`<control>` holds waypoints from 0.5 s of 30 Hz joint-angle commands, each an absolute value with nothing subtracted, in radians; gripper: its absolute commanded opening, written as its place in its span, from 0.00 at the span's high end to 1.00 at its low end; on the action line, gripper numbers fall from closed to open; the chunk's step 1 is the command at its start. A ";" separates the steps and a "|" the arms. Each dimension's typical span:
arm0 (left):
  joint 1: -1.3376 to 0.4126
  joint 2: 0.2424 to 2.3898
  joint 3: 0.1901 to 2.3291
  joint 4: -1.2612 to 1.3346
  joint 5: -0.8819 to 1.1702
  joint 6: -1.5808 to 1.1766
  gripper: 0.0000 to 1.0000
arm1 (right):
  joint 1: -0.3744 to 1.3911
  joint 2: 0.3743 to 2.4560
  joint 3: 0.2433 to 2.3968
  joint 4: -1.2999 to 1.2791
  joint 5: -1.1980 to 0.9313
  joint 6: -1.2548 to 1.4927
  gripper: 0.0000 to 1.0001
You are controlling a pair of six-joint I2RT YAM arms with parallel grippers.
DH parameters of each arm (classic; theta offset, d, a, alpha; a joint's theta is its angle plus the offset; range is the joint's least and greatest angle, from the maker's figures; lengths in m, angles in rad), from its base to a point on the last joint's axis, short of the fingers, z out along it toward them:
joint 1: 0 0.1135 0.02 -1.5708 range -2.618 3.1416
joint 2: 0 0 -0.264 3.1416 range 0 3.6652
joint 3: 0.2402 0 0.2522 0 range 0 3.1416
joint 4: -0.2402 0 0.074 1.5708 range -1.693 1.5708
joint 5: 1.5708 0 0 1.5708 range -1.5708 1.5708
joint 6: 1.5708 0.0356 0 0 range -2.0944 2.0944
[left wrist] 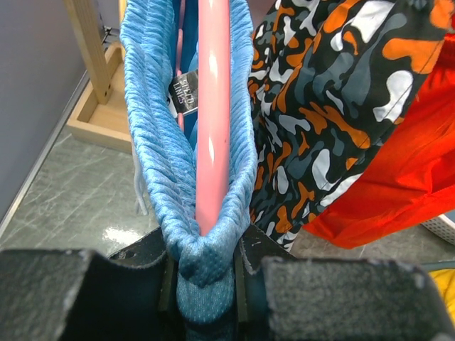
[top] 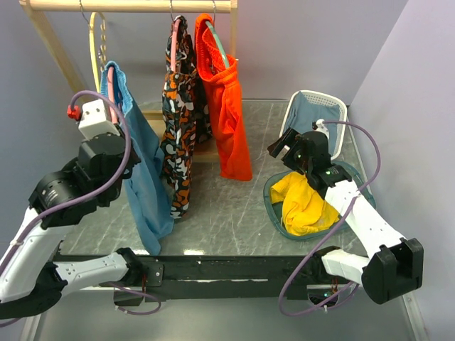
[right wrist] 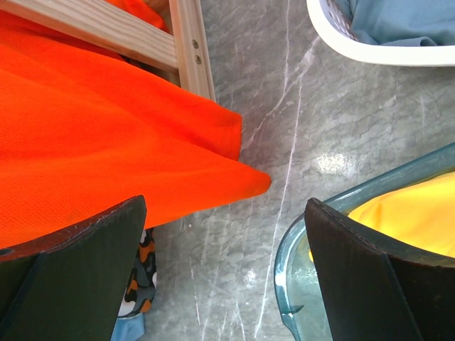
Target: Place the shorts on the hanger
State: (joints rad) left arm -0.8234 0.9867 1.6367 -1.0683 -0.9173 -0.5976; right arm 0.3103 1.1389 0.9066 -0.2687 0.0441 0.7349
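Note:
The light blue shorts [top: 147, 181] hang at the left, next to my left arm. Their ribbed waistband [left wrist: 153, 142] is stretched over the pink hanger [left wrist: 213, 106], whose bar runs up through the opening. A bit of that pink hanger [top: 111, 112] shows at the top of the shorts. My left gripper [left wrist: 206, 277] is shut on the bunched waistband where the bar's end sits; it stands at the shorts' upper edge [top: 116, 142]. My right gripper [right wrist: 224, 206] is wide open over bare table with nothing between its fingers, and hovers right of the rack [top: 281, 147].
A wooden rail [top: 128, 6] carries a cream hanger [top: 94, 50], patterned shorts [top: 178, 121] and orange shorts [top: 227, 121] on a teal hanger [top: 217, 42]. A white basket [top: 340, 106] holds grey-blue cloth. A teal basket [top: 274, 209] holds yellow cloth [top: 302, 202].

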 commanded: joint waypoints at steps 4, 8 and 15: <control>-0.822 0.999 1.608 -0.927 -0.930 -0.621 0.99 | 0.318 1.150 0.893 -0.256 0.049 0.723 0.00; -0.821 1.038 1.629 -0.873 -0.861 -0.537 0.99 | 0.318 1.154 0.902 -0.267 0.052 0.719 0.00; -0.766 1.207 1.818 -0.891 -0.787 -0.457 0.99 | 0.318 1.135 0.897 -0.271 0.051 0.719 0.00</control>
State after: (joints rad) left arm -0.8124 1.1507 1.6806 -1.0073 -0.8215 -0.5301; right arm 0.3107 1.1549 0.8951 -0.2764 0.0441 0.7345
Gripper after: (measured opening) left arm 0.246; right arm 0.997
